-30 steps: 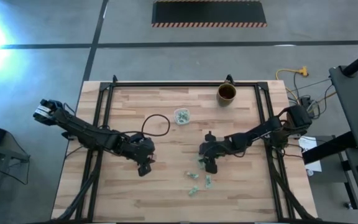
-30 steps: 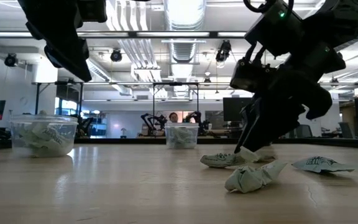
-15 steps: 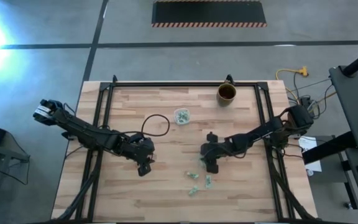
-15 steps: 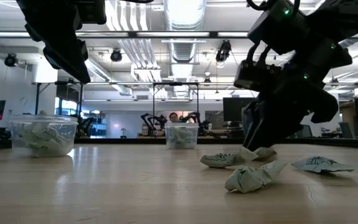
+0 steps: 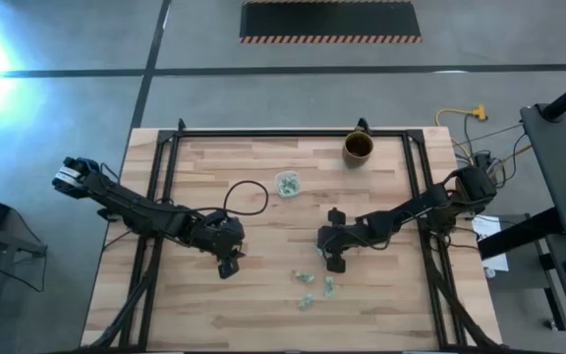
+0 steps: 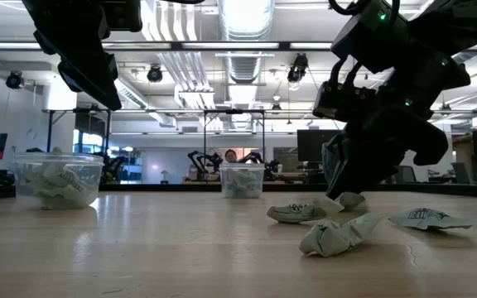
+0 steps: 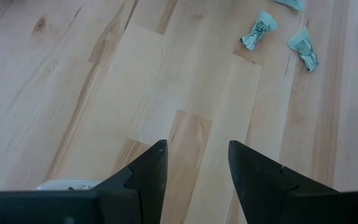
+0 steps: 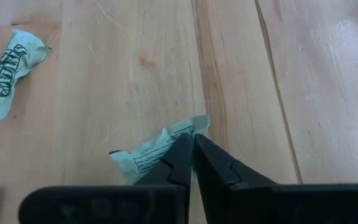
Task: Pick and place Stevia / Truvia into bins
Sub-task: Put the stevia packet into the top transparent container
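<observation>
High view shows the butcher-block table [image 5: 263, 305] with both arms reaching in from its sides. The left gripper [image 5: 228, 265] hangs above bare wood left of centre, its fingers spread apart and holding nothing. The right gripper [image 5: 335, 262] is down at the table just above the cluster of loose sachets [image 5: 314, 287], and its fingers are pinched together on the edge of one pale green Stevia sachet [image 8: 153, 152], which lies flat on the wood in the right wrist view. One clear cup [image 5: 286, 183] stands near the middle of the table, already holding several packets. A second clear cup [image 6: 58, 180], also partly filled, shows at the left of the low view. A brown mug [image 5: 359, 147] stands at the far edge, apart from the work. Several more sachets lie loose near the front, one of them crumpled [image 6: 335, 234].

The step in hand appears to be the grasp itself: the packet is nipped but not lifted. The next move likely calls for a straight lift that keeps the thin paper from slipping out, then a carry to the middle cup and a release over its mouth. The hold is only on a corner, so the packet could slide free.
</observation>
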Robot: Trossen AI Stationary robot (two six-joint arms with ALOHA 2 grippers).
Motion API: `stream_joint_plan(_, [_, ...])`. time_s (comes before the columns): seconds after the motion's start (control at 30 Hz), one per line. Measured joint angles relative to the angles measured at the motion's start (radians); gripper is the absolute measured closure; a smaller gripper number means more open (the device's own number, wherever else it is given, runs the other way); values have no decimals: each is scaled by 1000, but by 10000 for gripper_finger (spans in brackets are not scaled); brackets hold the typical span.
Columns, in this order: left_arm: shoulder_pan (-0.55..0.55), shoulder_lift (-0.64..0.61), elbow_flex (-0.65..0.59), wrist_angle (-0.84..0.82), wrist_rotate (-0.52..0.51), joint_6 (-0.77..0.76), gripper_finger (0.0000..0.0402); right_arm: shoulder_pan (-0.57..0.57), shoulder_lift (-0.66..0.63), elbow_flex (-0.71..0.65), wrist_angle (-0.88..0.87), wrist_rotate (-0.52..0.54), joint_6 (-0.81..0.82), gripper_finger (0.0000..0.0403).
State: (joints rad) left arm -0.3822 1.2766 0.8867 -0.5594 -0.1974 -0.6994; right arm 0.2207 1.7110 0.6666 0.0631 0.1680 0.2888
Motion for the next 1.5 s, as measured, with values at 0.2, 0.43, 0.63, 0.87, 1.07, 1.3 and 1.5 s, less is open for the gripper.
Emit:
stream_joint_plan(0.2, [1, 0, 0, 0, 0, 0, 249, -1, -27, 11, -20, 17, -4, 394])
stream_joint_plan(0.43, [1, 0, 0, 2, 0, 0, 249, -17, -101, 32, -10, 49, -39, 395])
stream_joint_plan(0.63, [0, 0, 0, 2, 0, 0, 249, -55, -158, 43, 0, 100, -62, 395])
stream_joint_plan(0.87, [1, 0, 0, 4, -10, 1, 249, -168, -143, 127, 55, 125, -98, 395])
stream_joint_plan(1.07, [0, 0, 0, 7, -21, 1, 249, -283, -56, 273, 35, 122, -191, 395])
stream_joint_plan(1.3, [-1, -1, 0, 5, -20, 0, 249, -402, 77, 460, -134, 70, -241, 394])
stream_joint_plan(1.5, [-1, -8, -4, -9, -19, -1, 249, -475, 169, 555, -252, 10, -240, 394])
